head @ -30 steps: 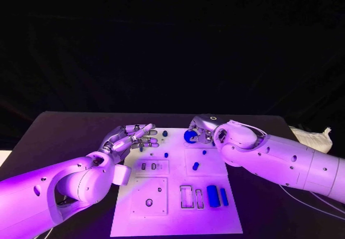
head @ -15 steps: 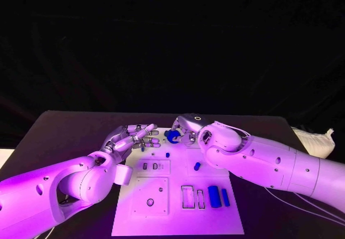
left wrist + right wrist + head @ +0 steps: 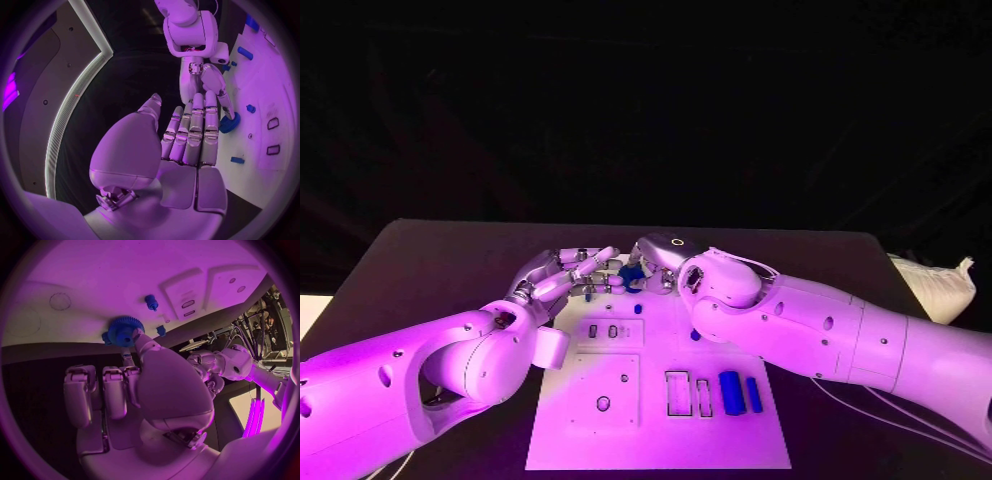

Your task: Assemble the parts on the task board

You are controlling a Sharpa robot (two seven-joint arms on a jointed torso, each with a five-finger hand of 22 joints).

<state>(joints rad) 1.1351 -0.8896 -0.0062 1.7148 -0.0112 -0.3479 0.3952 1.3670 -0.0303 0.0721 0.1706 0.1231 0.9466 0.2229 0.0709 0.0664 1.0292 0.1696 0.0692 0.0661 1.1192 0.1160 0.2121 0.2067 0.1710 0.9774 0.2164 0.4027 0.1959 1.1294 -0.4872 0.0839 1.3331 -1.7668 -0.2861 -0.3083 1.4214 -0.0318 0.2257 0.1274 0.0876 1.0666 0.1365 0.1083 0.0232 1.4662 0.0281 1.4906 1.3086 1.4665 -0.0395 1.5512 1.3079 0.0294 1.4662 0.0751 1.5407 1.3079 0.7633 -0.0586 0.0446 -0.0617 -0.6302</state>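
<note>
At the far end of the white task board (image 3: 661, 440), my right hand (image 3: 669, 263) pinches a blue gear (image 3: 633, 272) between thumb and fingers. The right wrist view shows the toothed gear (image 3: 125, 331) at the fingertips, just above the board (image 3: 112, 275). My left hand (image 3: 568, 274) is beside it with its fingers stretched out and nothing in them. In the left wrist view its fingertips (image 3: 211, 107) reach almost to the gear (image 3: 229, 123). A small blue peg (image 3: 639, 309) stands on the board close by.
Two long blue bars (image 3: 731, 392) lie beside rectangular slots at the board's near right. Another small blue piece (image 3: 694, 334) sits mid-board. Both forearms slant in over the board's sides. Black table (image 3: 430, 270) surrounds the board.
My right hand has carried the blue gear leftward across the board's far end, up to my left hand's fingertips. The left hand has barely moved.
</note>
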